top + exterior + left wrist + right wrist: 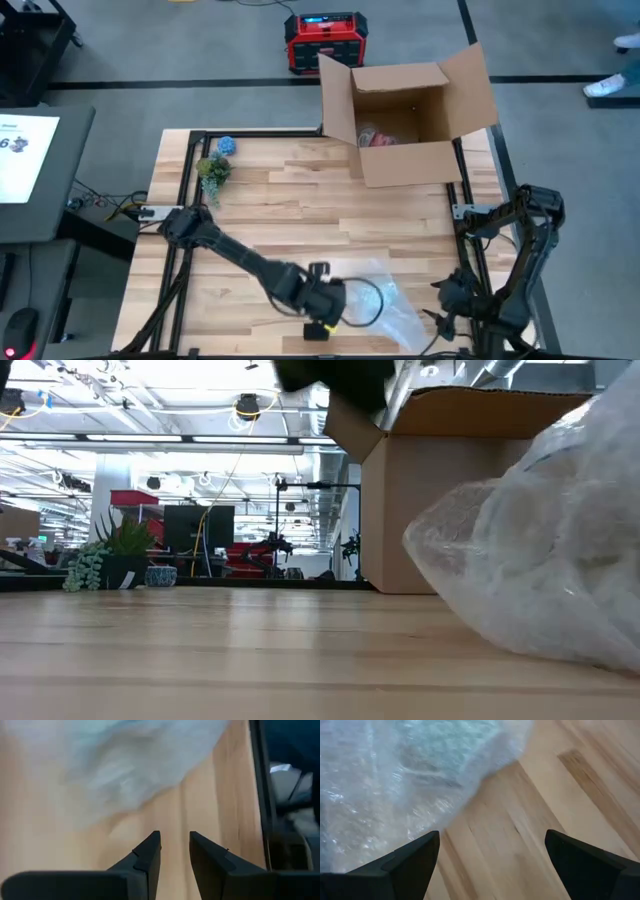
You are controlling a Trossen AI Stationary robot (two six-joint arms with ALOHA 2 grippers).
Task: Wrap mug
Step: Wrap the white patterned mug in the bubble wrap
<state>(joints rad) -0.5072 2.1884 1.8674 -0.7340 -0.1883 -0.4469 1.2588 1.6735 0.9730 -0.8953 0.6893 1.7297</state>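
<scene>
Care should guide the left pincer (174,851), nearly closed on nothing, onto the near bubble wrap (385,305), while the right pincer (492,855) waits wide open.

An open cardboard box (405,115) sits at the desk's (290,200) one o'clock edge. Clear bubble wrap (385,300) lies at five o'clock, the left gripper (322,318) beside it, the right gripper (448,305) nearby.

Bubble wrap (385,300) and cardboard box (405,120) crowd the right; left lies open.
</scene>
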